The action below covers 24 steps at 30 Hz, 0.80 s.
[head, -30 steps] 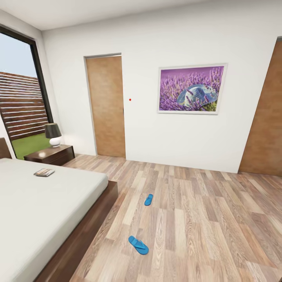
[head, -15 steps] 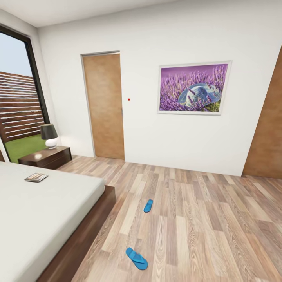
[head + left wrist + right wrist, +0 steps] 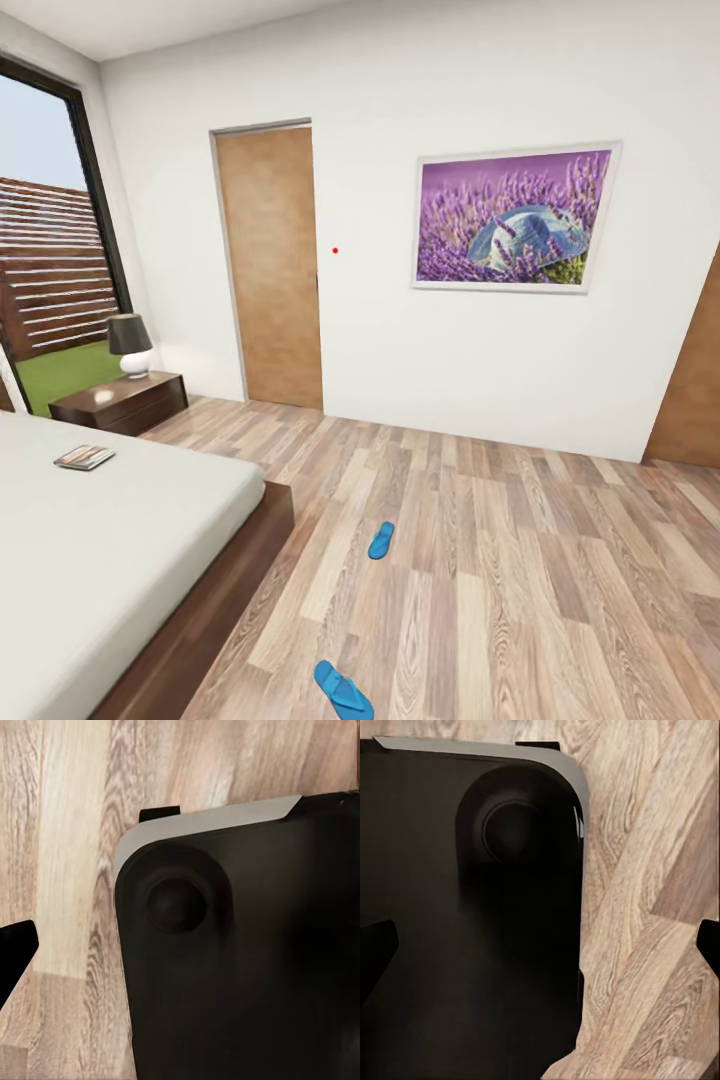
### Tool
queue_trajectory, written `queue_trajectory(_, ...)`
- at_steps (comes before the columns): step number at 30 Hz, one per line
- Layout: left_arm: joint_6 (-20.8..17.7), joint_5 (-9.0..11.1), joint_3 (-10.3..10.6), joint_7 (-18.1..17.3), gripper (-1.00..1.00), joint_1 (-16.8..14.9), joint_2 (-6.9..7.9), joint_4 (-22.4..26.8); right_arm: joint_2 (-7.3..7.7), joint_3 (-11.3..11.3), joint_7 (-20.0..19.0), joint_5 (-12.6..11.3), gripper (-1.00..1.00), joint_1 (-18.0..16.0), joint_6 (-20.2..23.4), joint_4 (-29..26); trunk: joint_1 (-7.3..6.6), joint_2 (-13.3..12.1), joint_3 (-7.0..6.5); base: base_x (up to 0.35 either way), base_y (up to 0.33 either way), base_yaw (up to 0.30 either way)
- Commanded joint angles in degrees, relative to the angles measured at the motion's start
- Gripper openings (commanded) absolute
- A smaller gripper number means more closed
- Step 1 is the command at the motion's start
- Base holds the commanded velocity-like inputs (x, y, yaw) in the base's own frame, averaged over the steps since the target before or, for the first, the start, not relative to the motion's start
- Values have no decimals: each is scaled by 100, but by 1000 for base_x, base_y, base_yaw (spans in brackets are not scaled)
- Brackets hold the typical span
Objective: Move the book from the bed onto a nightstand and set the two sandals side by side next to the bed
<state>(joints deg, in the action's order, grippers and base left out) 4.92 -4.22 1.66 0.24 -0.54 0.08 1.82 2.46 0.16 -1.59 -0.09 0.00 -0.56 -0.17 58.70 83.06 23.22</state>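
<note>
Head view: lamp (image 3: 131, 343) on nightstand (image 3: 122, 402)

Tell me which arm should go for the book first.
Left, probably. The book lies on the bed at the head view's left, the left arm's side, near the nightstand. Both wrist cameras face the floor, so neither arm is reaching yet; the robot must drive closer.

Both wrist views: dark fingertips at the frame edges, left fingers (image 3: 15, 949) and right fingers (image 3: 376, 945) spread wide apart, nothing between them, pointing down over the robot's black base (image 3: 247, 967).
</note>
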Motion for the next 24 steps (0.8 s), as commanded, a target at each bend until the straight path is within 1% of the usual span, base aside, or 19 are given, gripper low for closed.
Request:
queue_trajectory(1, 21, -44, 11, 2, 100, -3, 1, -6, 1, 1, -17, -1, 100, 0, -6, -3, 3, 2, 10, 274, -173, 182)
queue_trajectory(8, 23, -44, 12, 2, 100, -3, 1, -6, 1, 1, -17, 0, 100, 0, -6, -2, 3, 2, 43, 269, -176, 187)
queue_trajectory(13, 24, -44, 12, 2, 100, -2, 1, -6, 0, 1, -17, 0, 100, 0, -6, -7, 3, 2, 53, 226, -165, 91)
queue_trajectory(20, 26, -39, 7, 2, 100, -6, 1, 30, 0, 7, -17, 2, 100, 0, -6, -9, 3, 2, 58, 98, -76, 29)
queue_trajectory(22, 26, -37, 7, 2, 100, -6, -5, 122, 0, 8, -17, 4, 100, 0, -6, -24, 3, 2, 59, 44, -35, 13)
queue_trajectory(23, 23, -37, 5, -1, 100, -7, -10, 266, 0, 9, -17, 6, 100, 0, -6, -43, 3, 2, 59, 25, -20, 7)
queue_trajectory(24, 23, -37, 5, -1, 100, -7, -10, 266, 0, 9, -17, 6, 100, 0, -6, -43, 3, 2, 59, 25, -20, 7)
